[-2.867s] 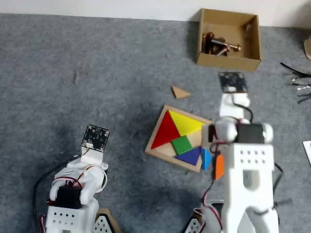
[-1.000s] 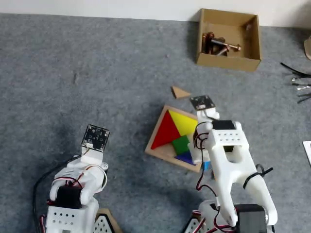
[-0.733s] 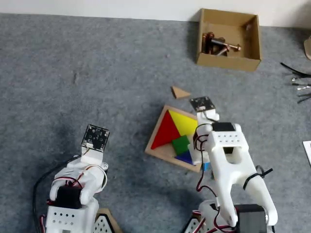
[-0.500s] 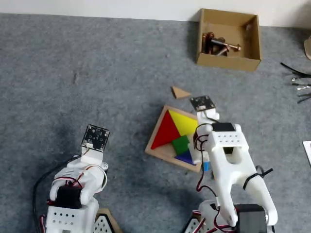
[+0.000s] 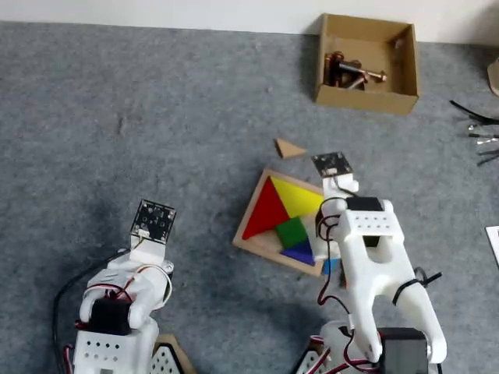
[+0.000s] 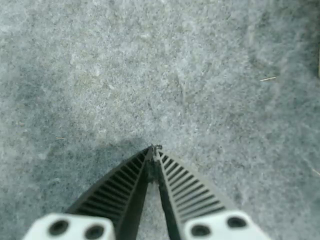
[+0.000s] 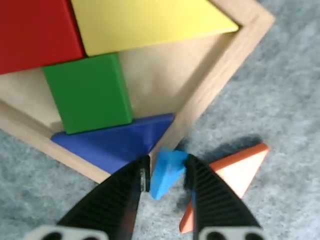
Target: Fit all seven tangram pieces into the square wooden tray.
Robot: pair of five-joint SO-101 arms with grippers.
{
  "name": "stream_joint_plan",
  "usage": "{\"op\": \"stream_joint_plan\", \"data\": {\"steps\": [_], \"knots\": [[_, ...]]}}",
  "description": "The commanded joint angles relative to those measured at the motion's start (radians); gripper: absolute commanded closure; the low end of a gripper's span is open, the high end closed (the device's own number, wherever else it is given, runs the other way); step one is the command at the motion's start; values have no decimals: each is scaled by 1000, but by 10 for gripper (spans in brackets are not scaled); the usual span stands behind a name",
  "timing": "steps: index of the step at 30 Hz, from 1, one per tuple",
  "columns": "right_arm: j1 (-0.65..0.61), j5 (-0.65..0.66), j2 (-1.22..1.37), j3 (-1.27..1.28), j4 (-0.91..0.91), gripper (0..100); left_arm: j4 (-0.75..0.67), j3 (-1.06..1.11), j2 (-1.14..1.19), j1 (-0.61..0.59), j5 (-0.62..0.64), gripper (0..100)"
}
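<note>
Nearest, the left end effector (image 6: 154,150) hangs over the grey, fuzzy, felt-like tabletop (image 5: 156,117) with its two ribbed black fingers pressed together at the tips, holding nothing. The right end effector (image 7: 165,175) is just outside the near corner of the square wooden tray (image 7: 240,45), and its fingers are closed narrowly on a light blue piece (image 7: 167,172), which stands on edge between them, very near the tray's rim; its full shape I cannot tell. Just beside it one flat orange triangle (image 7: 230,172) lies on the felt. Inside the tray there are four smooth painted pieces: one dark blue triangle (image 7: 117,142) against the near rim, one green square (image 7: 87,92) touching it, and behind these one big red triangle (image 7: 35,32) and one big yellow triangle (image 7: 145,22) edge to edge. Bare pale wood shows between the green square and the rim. Beyond the tray one small plain wooden triangle (image 5: 290,148) lies alone on the tabletop. Farthest, an open cardboard box (image 5: 366,89) holds some copper-coloured metal parts (image 5: 347,72)
</note>
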Motion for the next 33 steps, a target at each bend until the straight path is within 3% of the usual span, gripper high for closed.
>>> {"op": "stream_joint_plan", "data": {"steps": [1, 16, 20, 25, 33], "knots": [[15, 11, -12, -2, -18, 922, 3, 21, -15, -15, 11, 989], [16, 11, -21, -2, -15, 926, 3, 21, -15, -15, 11, 989], [16, 11, -15, -2, -18, 998, 3, 21, -15, -15, 11, 989], [18, 9, -13, -2, -15, 994, 3, 21, -15, -15, 11, 989], [97, 9, -22, -10, -8, 994, 3, 21, -15, -15, 11, 989]]}}
